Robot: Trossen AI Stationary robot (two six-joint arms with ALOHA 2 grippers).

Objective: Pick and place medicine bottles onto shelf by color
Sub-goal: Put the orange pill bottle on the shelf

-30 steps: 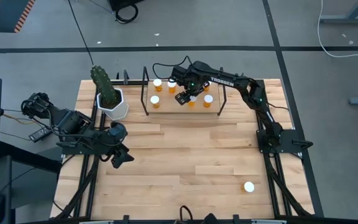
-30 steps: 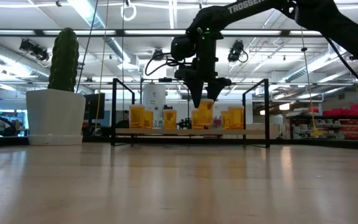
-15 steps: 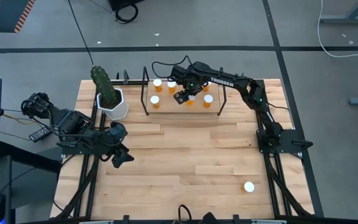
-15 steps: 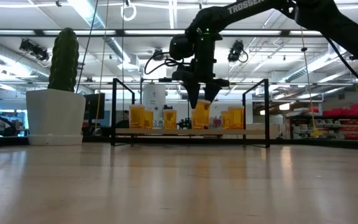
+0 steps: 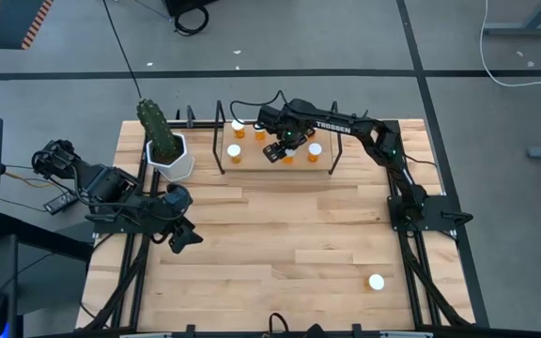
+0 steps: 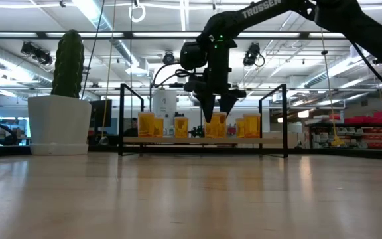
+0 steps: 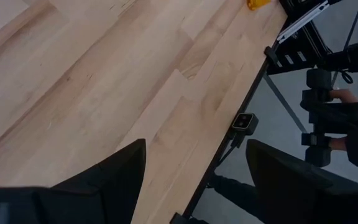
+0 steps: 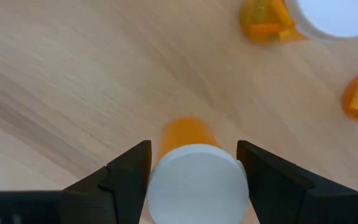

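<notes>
We think the right pincer (image 6: 217, 110), closed on a bottle (image 8: 194, 177) on the shelf (image 5: 252, 161), must now release it and rise.

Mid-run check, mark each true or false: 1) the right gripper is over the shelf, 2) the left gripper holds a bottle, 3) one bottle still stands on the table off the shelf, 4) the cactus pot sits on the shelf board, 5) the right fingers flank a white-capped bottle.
1) True. The right gripper hangs above the shelf.
2) False. The left gripper is open over bare table, holding nothing.
3) True. One medicine bottle stands alone near the table's front right.
4) False. The cactus pot stands on the table beside the shelf's left end.
5) True. In the right wrist view a white-capped bottle sits between the fingers, which grip it.
</notes>
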